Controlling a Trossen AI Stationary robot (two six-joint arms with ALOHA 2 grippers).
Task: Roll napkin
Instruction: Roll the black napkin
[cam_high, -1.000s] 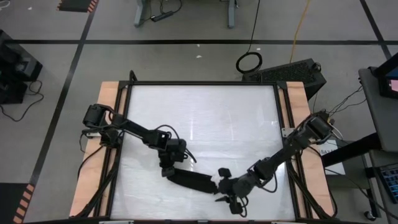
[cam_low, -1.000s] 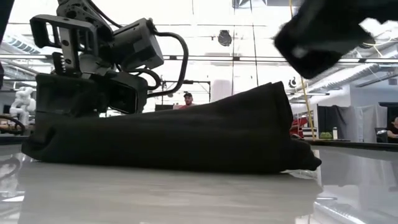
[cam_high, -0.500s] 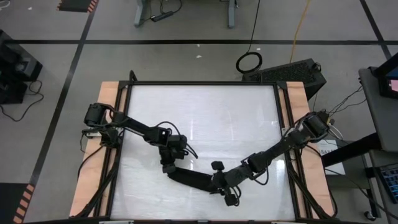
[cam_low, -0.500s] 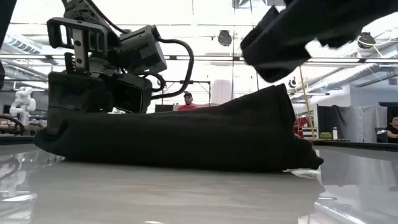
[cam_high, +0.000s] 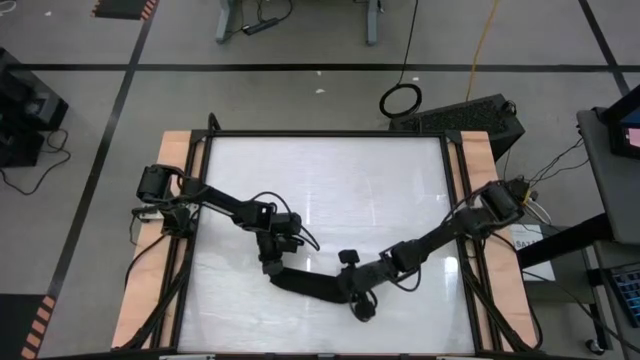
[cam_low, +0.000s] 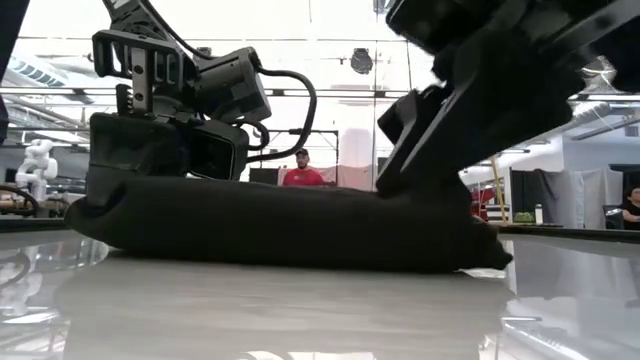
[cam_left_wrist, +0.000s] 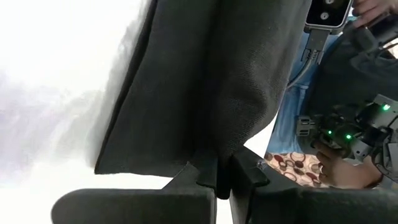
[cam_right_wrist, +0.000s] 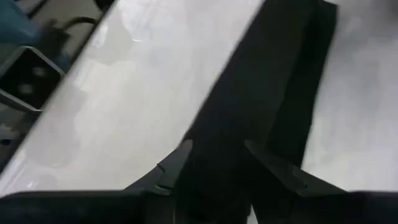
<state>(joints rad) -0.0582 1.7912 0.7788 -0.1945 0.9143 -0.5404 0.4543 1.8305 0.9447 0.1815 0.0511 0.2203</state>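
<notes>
The napkin (cam_high: 305, 284) is seen gathered into a long narrow band near the table's (cam_high: 330, 180) front edge. Its left end is pinched by the left gripper (cam_left_wrist: 217, 180); its right end is straddled by the parted right gripper (cam_right_wrist: 214, 163). Tighter rolling is judged still outstanding.

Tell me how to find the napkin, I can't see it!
Look at the white table, near its front edge where the two black arms meet. The napkin is the long black cloth bundle lying flat between the left gripper and the right gripper. Unlike them, it is soft, with no wires.
</notes>
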